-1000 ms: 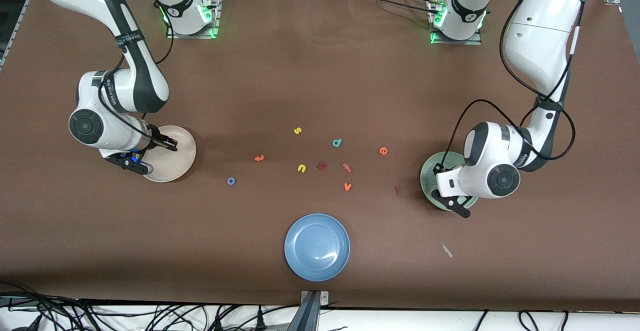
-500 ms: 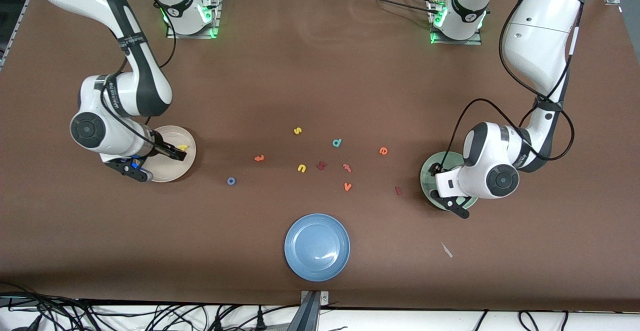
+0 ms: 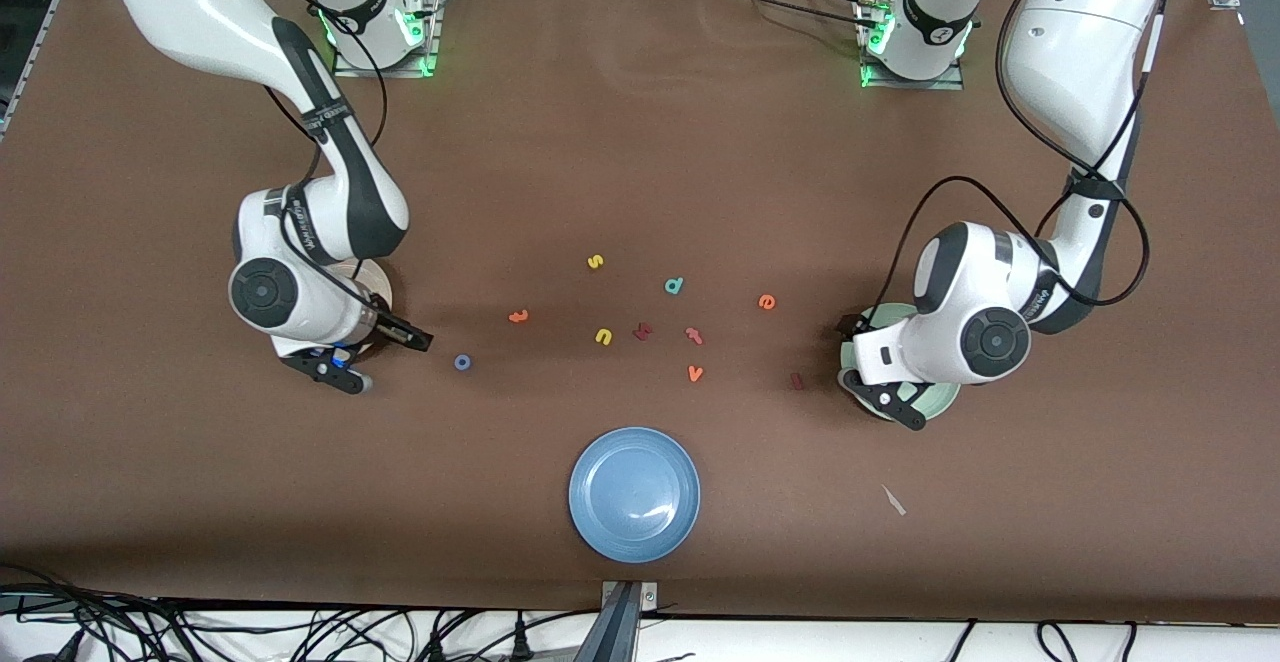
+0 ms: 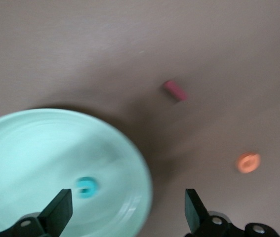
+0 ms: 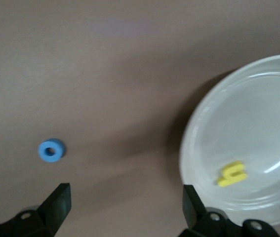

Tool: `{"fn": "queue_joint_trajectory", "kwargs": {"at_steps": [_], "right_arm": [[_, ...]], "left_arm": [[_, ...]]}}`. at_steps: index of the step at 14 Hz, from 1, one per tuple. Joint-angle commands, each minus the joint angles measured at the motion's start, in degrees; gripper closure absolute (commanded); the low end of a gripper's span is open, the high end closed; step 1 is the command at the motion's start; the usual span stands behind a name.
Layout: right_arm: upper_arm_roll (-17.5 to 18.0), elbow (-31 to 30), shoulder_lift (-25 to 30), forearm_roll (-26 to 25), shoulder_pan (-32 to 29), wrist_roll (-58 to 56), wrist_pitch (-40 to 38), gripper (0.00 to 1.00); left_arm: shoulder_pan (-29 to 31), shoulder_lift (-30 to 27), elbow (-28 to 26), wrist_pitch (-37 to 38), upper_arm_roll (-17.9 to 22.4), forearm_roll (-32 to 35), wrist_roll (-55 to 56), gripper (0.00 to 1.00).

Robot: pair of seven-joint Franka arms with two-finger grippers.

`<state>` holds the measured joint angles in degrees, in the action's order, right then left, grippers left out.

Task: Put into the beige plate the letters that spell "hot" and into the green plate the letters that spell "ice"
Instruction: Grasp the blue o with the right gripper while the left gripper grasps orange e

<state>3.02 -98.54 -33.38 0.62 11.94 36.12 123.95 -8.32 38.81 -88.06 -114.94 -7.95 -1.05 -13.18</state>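
Observation:
The beige plate (image 5: 199,143) holds the yellow h (image 5: 232,174); in the front view my right arm hides most of that plate (image 3: 381,288). My right gripper (image 3: 390,363) (image 5: 125,210) hangs open and empty over the bare table between the plate and the blue o (image 3: 462,362) (image 5: 51,150). The orange t (image 3: 518,317) lies farther toward the middle. The teal c (image 4: 86,187) rests in the green plate (image 4: 26,148) (image 3: 935,401). My left gripper (image 3: 884,373) (image 4: 127,211) is open and empty over that plate's edge. The dark red i (image 3: 797,380) (image 4: 175,91) and orange e (image 3: 767,302) (image 4: 248,162) lie on the table beside the plate.
Other letters are scattered mid-table: a yellow s (image 3: 595,262), teal d (image 3: 674,286), yellow u (image 3: 603,337), a dark red letter (image 3: 643,331), a pinkish-red t (image 3: 693,335) and an orange v (image 3: 695,373). A blue plate (image 3: 634,494) sits nearest the front camera.
My right gripper opened, left the yellow h in the beige plate and moved toward the blue o. My left gripper opened over the green plate and shifted slightly toward the dark red i.

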Motion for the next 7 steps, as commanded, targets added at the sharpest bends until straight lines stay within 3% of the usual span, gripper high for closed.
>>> {"fn": "queue_joint_trajectory", "kwargs": {"at_steps": [1, 4, 6, 7], "right_arm": [[0.4, 4.4, -3.61, -0.36, 2.64, 0.0, 1.29, 0.0], [0.32, 7.31, -6.34, -1.75, 4.93, 0.0, 1.29, 0.0], [0.32, 7.75, -6.96, -4.91, 5.29, -0.78, 1.29, 0.0], [0.32, 7.75, -7.05, -5.97, 5.29, -2.01, 1.55, 0.0]], "left_arm": [[-3.44, -0.93, -0.45, 0.6, -1.28, -0.18, 13.48, 0.0], [-7.58, -1.2, -1.14, 0.33, -1.2, -0.18, 28.51, 0.0], [-9.25, -1.37, -2.9, 0.16, -1.28, -0.18, 31.98, 0.01], [-9.87, -2.07, -4.39, -0.54, -1.28, -0.18, 32.07, 0.12]]}}
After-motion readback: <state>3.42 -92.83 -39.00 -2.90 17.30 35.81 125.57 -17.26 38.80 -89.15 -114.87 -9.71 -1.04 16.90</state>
